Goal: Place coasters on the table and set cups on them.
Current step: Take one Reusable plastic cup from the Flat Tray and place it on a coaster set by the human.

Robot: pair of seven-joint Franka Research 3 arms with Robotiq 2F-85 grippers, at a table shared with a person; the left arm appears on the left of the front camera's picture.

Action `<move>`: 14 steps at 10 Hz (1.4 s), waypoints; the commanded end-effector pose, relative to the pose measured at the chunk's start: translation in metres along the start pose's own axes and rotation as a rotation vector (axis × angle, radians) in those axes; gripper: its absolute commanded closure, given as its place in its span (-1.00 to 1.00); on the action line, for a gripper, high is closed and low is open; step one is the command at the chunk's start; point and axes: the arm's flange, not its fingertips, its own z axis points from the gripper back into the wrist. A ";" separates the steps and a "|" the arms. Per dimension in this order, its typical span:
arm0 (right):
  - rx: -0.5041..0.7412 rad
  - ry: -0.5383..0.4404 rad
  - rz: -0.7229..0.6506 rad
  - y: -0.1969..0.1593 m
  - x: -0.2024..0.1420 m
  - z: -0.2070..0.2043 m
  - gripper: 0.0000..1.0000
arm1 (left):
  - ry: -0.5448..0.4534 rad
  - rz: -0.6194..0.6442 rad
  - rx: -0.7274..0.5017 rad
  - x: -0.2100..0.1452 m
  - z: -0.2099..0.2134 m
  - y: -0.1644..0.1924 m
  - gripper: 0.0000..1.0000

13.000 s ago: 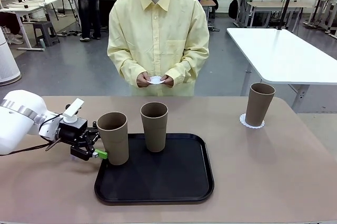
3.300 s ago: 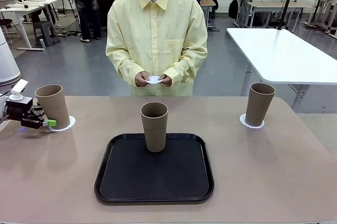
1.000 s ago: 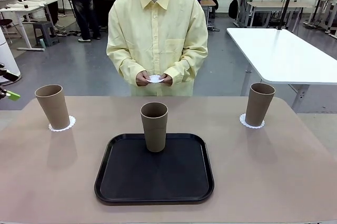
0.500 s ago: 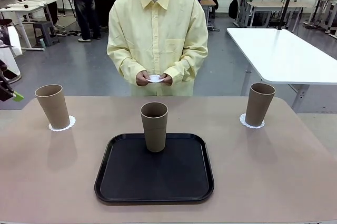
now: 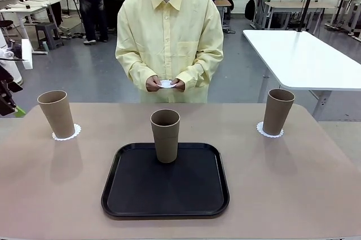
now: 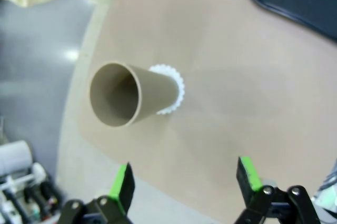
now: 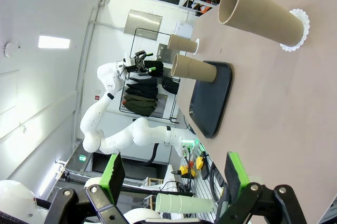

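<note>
Left gripper [image 6: 184, 177]: jaws are standing wide apart and gripping nothing; the lower edge of its wrist view is cutting off the finger bases; in the front view most of it is lying beyond the picture's side edge

Right gripper [image 7: 174, 174]: jaws are likewise standing spread and empty; the bottom edge is cropping the knuckles

Cup A [image 6: 126, 98]: standing upright ahead of the left gripper, well apart from both pads; tall, tapered, matte grey-brown, no handle, mouth wider than base; the inside is falling into shadow

Coaster A [image 6: 180, 88]: lying under cup A, which is hiding most of it; a white scalloped rim is peeking out round the base

Cup B [image 7: 195, 70]: standing on the black tray [image 7: 213, 103], farther off from the right gripper

Cup C [image 7: 260, 11]: standing closest ahead of the right gripper on coaster C [image 7: 303, 29], covering about half of it

Spare coaster [image 5: 167, 85]: resting between the person's hands [image 5: 153, 85]; the edge pattern is showing too small to read

Table [image 5: 293, 189]: the beige-tan top is carrying the tray, cup A and cup C
</note>
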 end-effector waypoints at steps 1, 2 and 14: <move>-0.008 -0.002 -0.016 0.000 0.000 0.000 -1.00 | 0.010 0.029 0.016 0.002 0.001 0.000 -1.00; -0.008 -0.002 -0.016 0.000 0.000 0.000 -1.00 | 0.010 0.029 0.016 0.002 0.001 0.000 -1.00; -0.008 -0.002 -0.016 0.000 0.000 0.000 -1.00 | -0.052 0.285 0.023 0.005 0.010 -0.015 -1.00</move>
